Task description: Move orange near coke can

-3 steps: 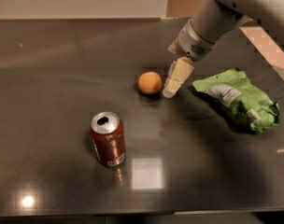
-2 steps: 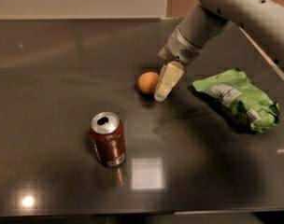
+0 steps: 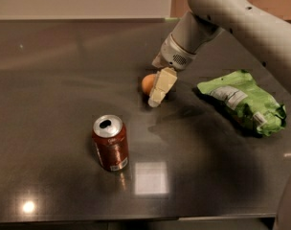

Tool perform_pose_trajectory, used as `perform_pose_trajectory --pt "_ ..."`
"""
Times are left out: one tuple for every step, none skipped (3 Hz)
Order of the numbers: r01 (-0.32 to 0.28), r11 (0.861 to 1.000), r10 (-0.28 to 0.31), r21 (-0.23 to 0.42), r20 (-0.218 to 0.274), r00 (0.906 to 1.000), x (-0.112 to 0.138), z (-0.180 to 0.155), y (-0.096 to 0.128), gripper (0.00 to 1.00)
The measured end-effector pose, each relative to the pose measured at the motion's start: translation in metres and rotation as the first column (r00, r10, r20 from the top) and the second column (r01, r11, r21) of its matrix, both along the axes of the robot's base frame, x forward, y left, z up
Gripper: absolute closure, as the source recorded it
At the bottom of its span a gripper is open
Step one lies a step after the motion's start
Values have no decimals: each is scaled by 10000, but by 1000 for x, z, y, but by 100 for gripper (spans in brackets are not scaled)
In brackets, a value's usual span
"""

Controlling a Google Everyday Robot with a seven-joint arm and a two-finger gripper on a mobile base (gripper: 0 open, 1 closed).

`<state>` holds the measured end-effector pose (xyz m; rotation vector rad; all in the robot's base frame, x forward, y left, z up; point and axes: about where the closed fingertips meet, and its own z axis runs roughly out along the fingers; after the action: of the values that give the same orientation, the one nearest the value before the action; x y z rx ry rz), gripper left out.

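Orange [image 3: 146,83], unmoved far-right of the coke can [image 3: 110,143], is now partly covered by the gripper [image 3: 156,96], shifted left against it; the gripper is open, but how far, and whether its fingers are closing, cannot be told.

The gripper [image 3: 156,94] slid toward the left edge of the counter [image 3: 50,71], from just right of the orange [image 3: 146,83] to overlapping its right side, hiding that part; the arm [image 3: 231,8] swung left with it

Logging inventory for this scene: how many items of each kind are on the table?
Fruit: 1, the orange
Drink cans: 1, the coke can
Snack bags: 1, the green bag
Total: 3
The gripper is right at the orange, partly covering it.
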<state>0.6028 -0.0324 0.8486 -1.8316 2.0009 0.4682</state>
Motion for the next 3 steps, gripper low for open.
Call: perform_pose_trajectory --pt "-107 9997 110 236 -137 9998 -3 1 6 23" --pt "-255 9980 266 576 -173 9995 -12 9 10 47" --pt "-389 9969 407 685 -244 9989 -22 14 10 70"
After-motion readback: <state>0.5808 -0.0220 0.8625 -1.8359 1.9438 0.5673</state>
